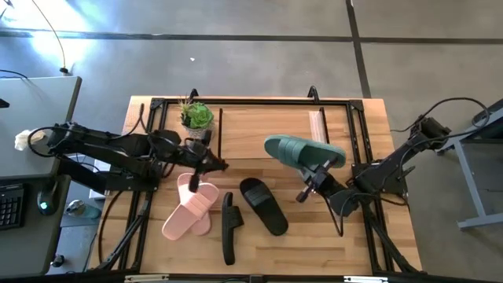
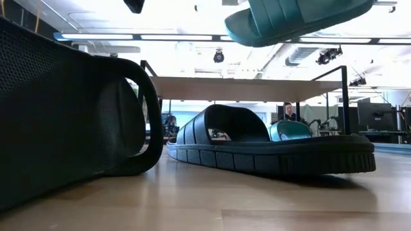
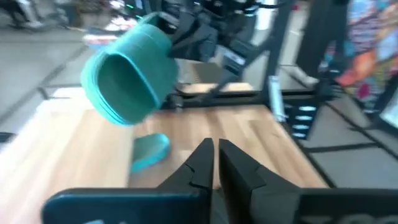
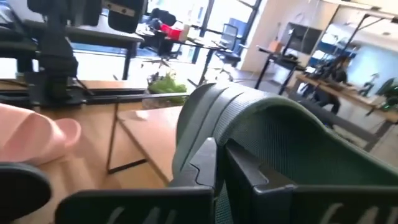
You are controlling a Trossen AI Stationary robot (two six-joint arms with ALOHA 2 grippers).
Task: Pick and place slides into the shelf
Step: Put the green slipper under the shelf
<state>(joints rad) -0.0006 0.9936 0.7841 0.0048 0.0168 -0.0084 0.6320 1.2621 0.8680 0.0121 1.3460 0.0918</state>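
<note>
A sage green slide [image 1: 302, 149] hangs in the air over the shelf's [image 1: 259, 134] near edge, with my right gripper [image 1: 317, 170] shut on it. A second green slide [image 2: 290, 130] lies under the shelf's plank. Two pink slides [image 1: 191, 208] lie overlapping on the table at the left. My left gripper [image 1: 222, 165] hovers above them, shut and with nothing in it. One black slide [image 1: 263, 204] lies flat on its sole at the middle; the other [image 1: 229, 226] stands on its side edge beside it. My right gripper pinches the green slide's wide strap [image 4: 199, 124] at its edge between its two fingers. One finger lies on the strap's outer face, the other on the inner side toward the textured footbed [image 4: 311, 162]. The fingers come about level from the table's right. The slide is lifted clear and tilted.
A small potted plant [image 1: 196, 116] stands at the shelf's far left corner. Black frame bars [image 1: 141, 228] run along the table's left and right sides. Bare wood lies near the front edge. A desk with a keyboard [image 1: 9, 206] stands to the left of the table.
</note>
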